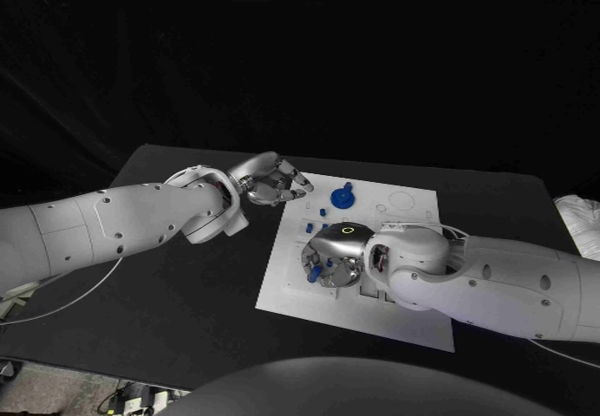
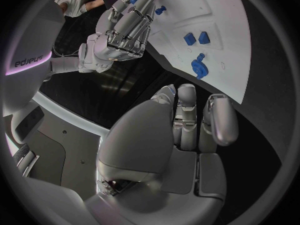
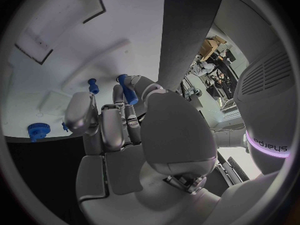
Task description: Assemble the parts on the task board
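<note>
Right robot hand (image 1: 333, 256) sits mid-frame over the white task board (image 1: 413, 208), fingers pinching a blue part (image 3: 129, 93). Left robot hand (image 1: 270, 180), fingers curled on nothing, hovers at the board's upper-left edge near a blue gear (image 1: 342, 198). Black desk (image 1: 175, 295), dark backdrop.

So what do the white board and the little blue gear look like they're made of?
Task board: probably matte white plastic or coated sheet; flat, even, no glare. Blue gear: likely moulded or printed plastic; solid uniform blue, toothed rim, dull surface. Neither can be confirmed by look alone.
</note>
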You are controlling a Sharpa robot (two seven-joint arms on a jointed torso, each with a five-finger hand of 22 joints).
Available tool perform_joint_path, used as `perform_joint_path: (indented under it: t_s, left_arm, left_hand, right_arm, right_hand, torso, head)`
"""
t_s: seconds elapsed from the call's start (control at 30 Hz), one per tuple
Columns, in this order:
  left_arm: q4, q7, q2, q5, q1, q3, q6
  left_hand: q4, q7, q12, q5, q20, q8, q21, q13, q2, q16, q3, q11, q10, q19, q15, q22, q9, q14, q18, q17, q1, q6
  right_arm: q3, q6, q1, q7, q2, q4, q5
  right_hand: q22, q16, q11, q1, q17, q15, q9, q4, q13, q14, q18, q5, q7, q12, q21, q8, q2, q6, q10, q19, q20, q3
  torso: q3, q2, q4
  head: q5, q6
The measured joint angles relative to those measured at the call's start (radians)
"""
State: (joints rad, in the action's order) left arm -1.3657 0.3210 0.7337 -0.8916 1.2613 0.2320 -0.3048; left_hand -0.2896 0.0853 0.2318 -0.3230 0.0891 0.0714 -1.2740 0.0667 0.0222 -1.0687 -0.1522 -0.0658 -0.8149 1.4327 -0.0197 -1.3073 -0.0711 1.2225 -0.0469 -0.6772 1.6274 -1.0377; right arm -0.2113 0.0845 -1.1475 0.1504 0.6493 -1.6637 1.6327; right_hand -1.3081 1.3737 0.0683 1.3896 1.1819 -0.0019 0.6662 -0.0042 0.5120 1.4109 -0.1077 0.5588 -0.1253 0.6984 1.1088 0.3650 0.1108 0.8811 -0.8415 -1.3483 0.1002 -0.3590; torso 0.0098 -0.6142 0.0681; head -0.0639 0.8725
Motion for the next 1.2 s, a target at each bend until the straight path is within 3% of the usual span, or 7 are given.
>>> perform_joint_path:
  t_s: [0.23, 0.33, 0.7, 0.8, 1.03, 1.2]
  left_arm:
    - [0.002, -0.002, -0.002, 0.0, -0.001, 0.0, 0.005]
    - [0.003, -0.003, -0.002, 0.0, -0.002, 0.0, 0.008]
    - [0.004, -0.007, -0.004, 0.0, -0.002, 0.0, 0.015]
    - [0.004, -0.008, -0.004, 0.0, -0.003, 0.0, 0.017]
    - [0.005, -0.012, -0.004, 0.0, -0.003, 0.0, 0.021]
    - [0.005, -0.014, -0.005, 0.0, -0.004, 0.0, 0.024]
  left_hand:
    - [0.0, 0.0, 0.0, 0.0, 0.0, 0.0, 0.0, 0.0, 0.0, 0.0, 0.0, 0.0, 0.0, 0.0, 0.0, 0.0, 0.0, 0.0, 0.0, 0.0, 0.0, 0.0]
    - [0.0, 0.0, 0.0, 0.0, 0.0, 0.0, 0.0, 0.0, 0.0, 0.0, 0.0, 0.0, 0.0, 0.0, 0.0, 0.0, 0.0, 0.0, 0.0, 0.0, 0.0, 0.0]
    - [0.0, 0.0, 0.0, 0.0, 0.0, 0.0, 0.0, 0.0, 0.0, 0.005, 0.0, -0.004, -0.004, 0.0, 0.0, 0.0, 0.0, 0.0, 0.0, 0.003, 0.0, 0.0]
    - [0.0, 0.0, 0.0, 0.0, 0.0, 0.0, 0.0, 0.0, 0.0, 0.005, 0.0, -0.004, -0.004, 0.0, 0.0, 0.0, 0.0, 0.0, 0.0, 0.004, 0.0, 0.0]
    - [0.0, 0.0, 0.0, 0.0, 0.0, 0.0, 0.0, 0.0, 0.0, 0.005, 0.0, -0.004, -0.004, 0.0, 0.0, 0.0, 0.0, 0.0, 0.0, 0.004, 0.0, 0.0]
    - [0.0, 0.0, 0.0, 0.0, 0.0, 0.0, 0.0, 0.0, 0.0, 0.005, 0.0, -0.004, -0.004, 0.0, 0.0, 0.0, 0.0, 0.0, 0.0, 0.004, 0.0, 0.0]
  right_arm:
    - [0.0, 0.005, 0.005, 0.001, -0.004, 0.002, 0.018]
    - [0.0, 0.007, 0.008, 0.002, -0.005, 0.004, 0.023]
    - [0.0, 0.013, 0.014, 0.003, -0.006, 0.004, 0.031]
    - [0.0, 0.013, 0.015, 0.003, -0.006, 0.004, 0.031]
    - [0.0, 0.01, 0.02, 0.003, -0.003, 0.003, 0.032]
    - [0.0, 0.009, 0.023, 0.002, -0.001, 0.002, 0.032]
  right_hand:
    - [0.0, -0.006, 0.002, 0.0, -0.007, 0.0, -0.001, -0.003, 0.001, 0.0, 0.0, 0.0, 0.002, -0.006, -0.011, -0.002, 0.0, -0.002, 0.013, 0.004, 0.004, -0.003]
    - [0.0, -0.006, 0.005, -0.005, -0.008, 0.004, -0.004, -0.006, 0.004, -0.004, 0.0, -0.008, -0.007, -0.01, -0.011, -0.015, 0.005, -0.014, 0.024, 0.004, 0.004, -0.006]
    - [0.0, -0.008, 0.006, -0.015, -0.013, 0.006, -0.007, -0.008, 0.011, -0.006, 0.0, -0.018, -0.002, -0.014, -0.017, -0.023, 0.004, -0.027, 0.044, 0.011, 0.003, -0.008]
    - [0.0, -0.016, 0.013, -0.021, -0.024, 0.011, -0.01, -0.011, 0.019, -0.018, 0.0, -0.041, -0.002, -0.015, -0.036, -0.035, 0.01, -0.039, 0.074, 0.019, 0.012, -0.011]
    - [0.0, -0.043, 0.047, -0.034, -0.07, 0.041, -0.042, -0.025, 0.05, -0.063, 0.0, -0.087, 0.01, -0.015, -0.11, -0.101, 0.024, -0.111, 0.208, 0.072, 0.032, -0.011]
    - [0.0, -0.046, 0.059, -0.04, -0.089, 0.047, -0.055, -0.032, 0.074, -0.083, 0.0, -0.117, 0.015, 0.001, -0.143, -0.122, 0.018, -0.124, 0.27, 0.093, 0.043, -0.004]
  torso:
    - [0.0001, 0.0, 0.0]
    - [0.0001, 0.0, 0.0]
    - [0.0001, 0.0, 0.0]
    - [0.0001, 0.0, 0.0]
    - [0.0001, 0.0, -0.0002]
    - [0.0003, 0.0, -0.0003]
  head:
    - [0.0, 0.0]
    - [-0.002, 0.0]
    - [-0.004, 0.0]
    - [-0.003, 0.0]
    - [-0.003, 0.0]
    - [-0.004, 0.0]
